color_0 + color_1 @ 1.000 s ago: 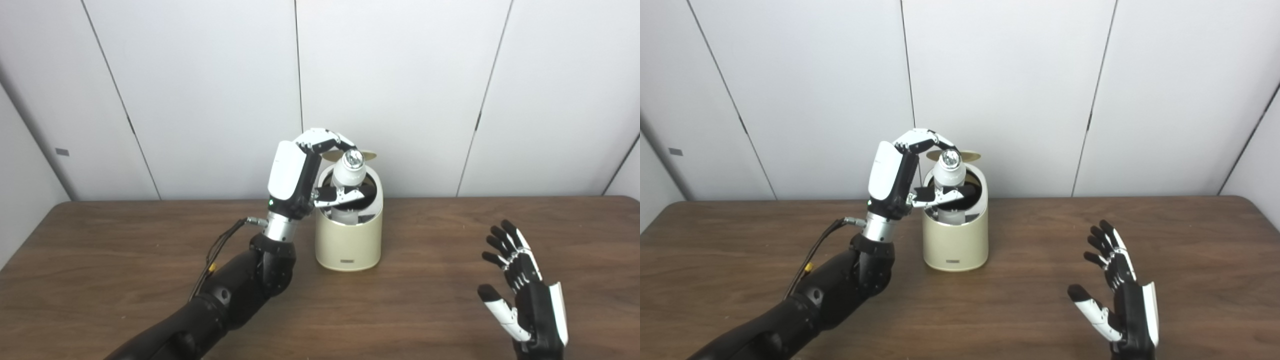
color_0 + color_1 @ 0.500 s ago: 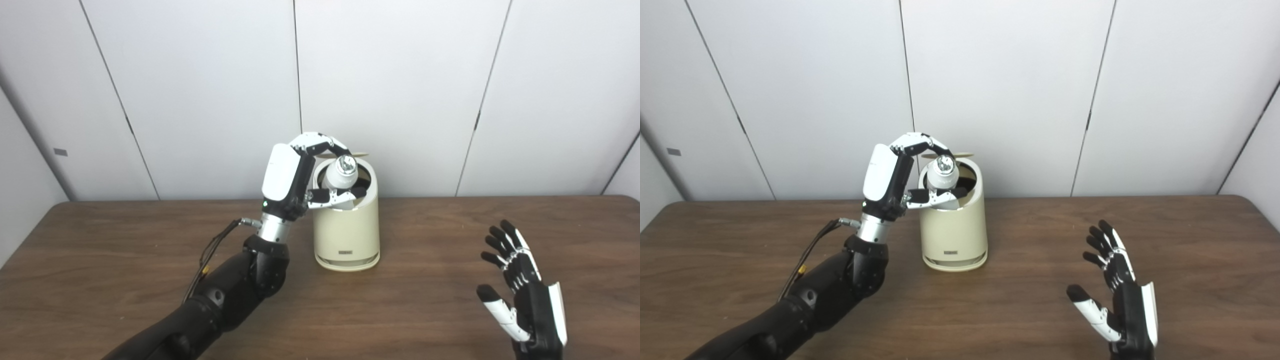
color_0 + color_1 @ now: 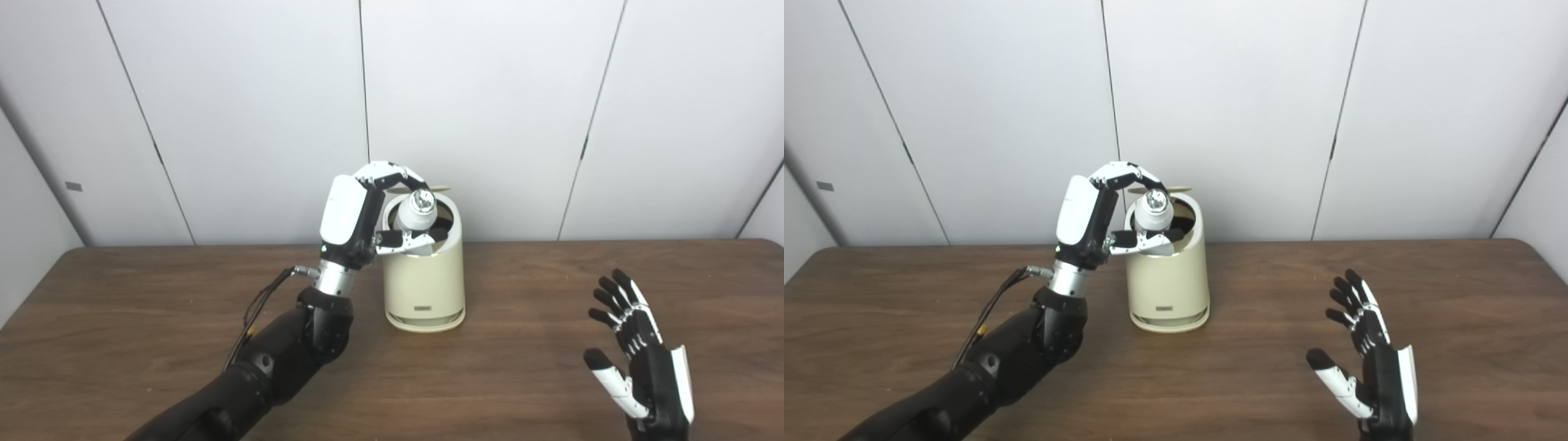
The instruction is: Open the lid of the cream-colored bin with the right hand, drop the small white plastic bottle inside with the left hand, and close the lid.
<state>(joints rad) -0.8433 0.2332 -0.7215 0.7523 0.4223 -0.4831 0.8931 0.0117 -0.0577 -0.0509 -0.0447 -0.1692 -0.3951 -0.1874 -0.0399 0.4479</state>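
At the far left, the black left arm (image 3: 269,361) rises from the bottom edge across the dark brown wooden table (image 3: 122,318), with thin black cables (image 3: 260,306) looping beside its silver wrist. The left hand (image 3: 361,217), white-backed with black-and-white fingers (image 3: 392,174), is raised at the upper left rim of the bin. Its fingers curl over the top and its thumb reaches across below, so that it grips the small white plastic bottle (image 3: 416,215) between them. The bottle stands nearly upright, tilted slightly, with its shiny silver cap (image 3: 422,198) uppermost. Its lower part sits inside the dark mouth of the bin, while its shoulder and cap show above the rim.

The cream-colored cylindrical bin (image 3: 424,288) stands upright on the table near the back edge, just right of the left wrist. A small dark label is on its front near the base. Its cream lid (image 3: 440,186) is raised, showing only as a thin edge behind the bottle and the fingers.

Behind everything runs a wall of pale grey panels (image 3: 490,110) divided by dark seams.

At the far right, well apart from the bin, the right hand (image 3: 1369,373) is held above the table near the bottom edge. Its black fingers are spread apart and pointing upward, its black-tipped white thumb sticks out to the left, and it holds nothing.
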